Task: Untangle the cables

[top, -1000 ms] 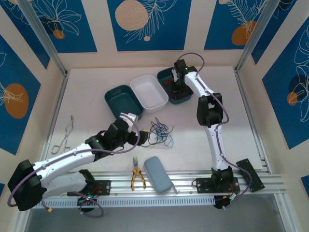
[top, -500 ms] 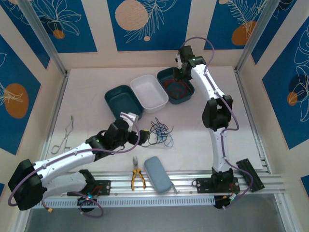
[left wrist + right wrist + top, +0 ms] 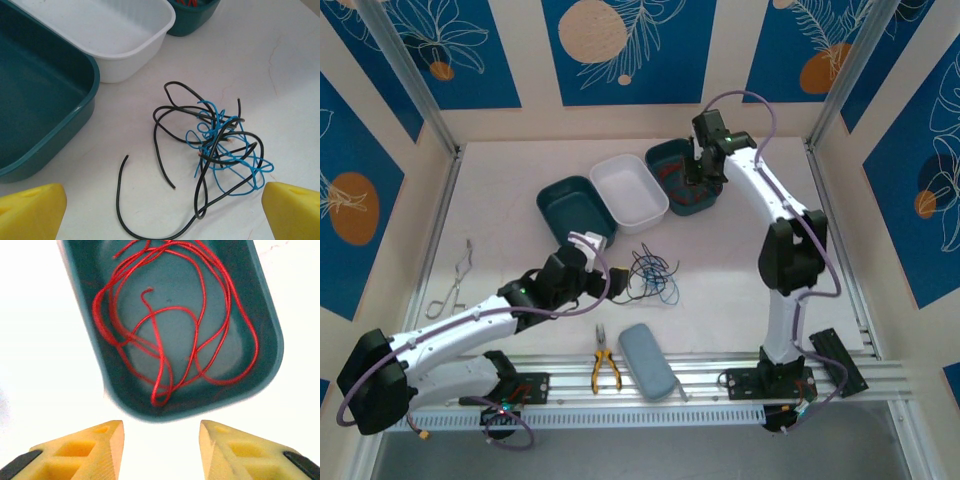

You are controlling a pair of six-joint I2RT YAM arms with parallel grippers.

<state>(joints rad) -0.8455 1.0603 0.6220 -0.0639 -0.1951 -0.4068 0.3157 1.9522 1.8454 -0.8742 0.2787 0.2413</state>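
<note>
Left: My left gripper [image 3: 160, 215] is spread wide, with nothing between the yellow fingertips [image 3: 30, 210]. It hangs well above the white, faintly veined table [image 3: 285, 60]. The tangle of black and blue cables [image 3: 220, 150] lies on the table just ahead of me, and one loose black end curls out toward my side. What do you see at the back?

Right: My right gripper [image 3: 160, 440] hangs above the table at one end of the right teal bin [image 3: 272, 340]. The jaws are partly parted and hold nothing. The red cable [image 3: 170, 310] lies in loose loops on the bin's floor, apart from my fingers.

Left: Beside me is the left teal bin [image 3: 45, 95]. It sits right against the white tray [image 3: 130, 65], which stands between the two bins.

Right: From above, yellow-handled pliers [image 3: 605, 368] and a grey-blue case [image 3: 647, 360] lie by the metal rail [image 3: 720, 378] at the near edge. Metal tongs [image 3: 450, 285] lie well off to the left. Cream walls [image 3: 725, 60] close us in, hung with blue leaf-patterned panels [image 3: 470, 50] and orange discs [image 3: 592, 30], and aluminium posts [image 3: 415, 85] run along the corners.
</note>
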